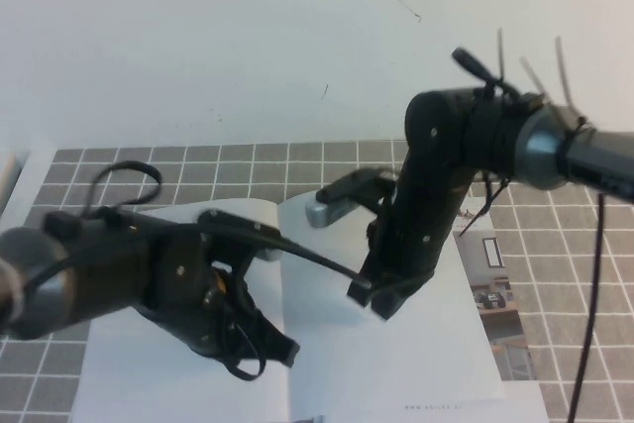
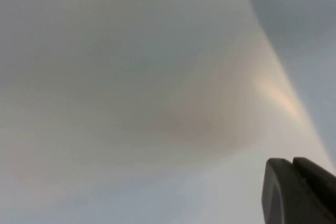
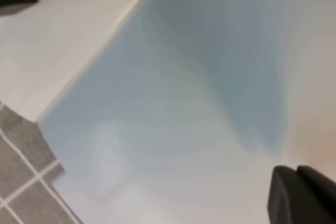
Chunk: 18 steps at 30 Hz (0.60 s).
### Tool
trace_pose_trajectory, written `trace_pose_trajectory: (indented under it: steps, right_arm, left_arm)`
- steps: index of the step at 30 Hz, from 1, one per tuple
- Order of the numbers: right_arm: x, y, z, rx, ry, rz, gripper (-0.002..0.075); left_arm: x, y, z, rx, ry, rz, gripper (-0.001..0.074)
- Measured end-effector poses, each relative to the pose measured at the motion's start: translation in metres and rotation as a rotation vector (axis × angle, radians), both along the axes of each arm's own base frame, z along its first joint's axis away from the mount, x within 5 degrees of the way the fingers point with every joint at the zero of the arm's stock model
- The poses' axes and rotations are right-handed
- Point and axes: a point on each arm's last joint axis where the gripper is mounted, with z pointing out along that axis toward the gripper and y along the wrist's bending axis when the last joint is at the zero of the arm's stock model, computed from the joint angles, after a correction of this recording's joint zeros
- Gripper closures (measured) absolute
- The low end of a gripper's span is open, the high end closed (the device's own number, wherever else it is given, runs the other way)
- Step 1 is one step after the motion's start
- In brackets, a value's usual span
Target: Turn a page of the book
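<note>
Book (image 1: 416, 364) on grey-tiled table (image 1: 565, 274)

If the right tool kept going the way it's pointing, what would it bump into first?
Probably the book's white page. The right tool points down at it, just above; the left tool is lower left over the book.

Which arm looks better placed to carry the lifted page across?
Probably the left. The left gripper sits low by the book's spine, under the curled page. The right gripper hovers over the right-hand page.
</note>
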Motion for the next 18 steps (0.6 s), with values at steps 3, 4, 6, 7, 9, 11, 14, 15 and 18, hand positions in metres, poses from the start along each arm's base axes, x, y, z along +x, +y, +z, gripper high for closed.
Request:
trace_pose_trajectory:
  steps: [3,4,6,7,9,11,14,15,18]
  right_arm:
    - [-0.001,-0.012,0.038,-0.048,-0.124,0.011,0.0727]
    - [-0.003,-0.018,0.056,-0.061,-0.179,0.01,0.0727]
    - [-0.008,-0.029,0.091,-0.077,-0.286,0.006,0.0727]
    - [-0.013,-0.035,0.111,-0.081,-0.342,0.005,0.0727]
    - [-0.026,-0.049,0.149,-0.078,-0.438,0.001,0.0727]
    - [-0.041,-0.063,0.183,-0.072,-0.518,-0.009,0.0727]
    - [-0.065,-0.081,0.221,-0.042,-0.594,-0.026,0.0727]
    - [-0.073,-0.086,0.229,-0.031,-0.611,-0.03,0.0727]
    - [-0.099,-0.103,0.243,-0.008,-0.642,-0.051,0.0727]
  left_arm:
    - [-0.009,0.005,0.037,-0.049,-0.096,-0.006,0.0738]
    - [-0.013,0.009,0.053,-0.062,-0.146,-0.015,0.0738]
    - [-0.023,0.016,0.082,-0.092,-0.24,-0.026,0.0738]
    - [-0.028,0.019,0.094,-0.102,-0.28,-0.032,0.0738]
    - [-0.044,0.03,0.121,-0.119,-0.365,-0.041,0.0738]
    - [-0.062,0.042,0.143,-0.125,-0.426,-0.049,0.0738]
    - [-0.09,0.06,0.169,-0.135,-0.5,-0.051,0.0738]
    - [-0.097,0.065,0.175,-0.143,-0.528,-0.049,0.0738]
    - [-0.12,0.078,0.187,-0.2,-0.645,-0.041,0.0738]
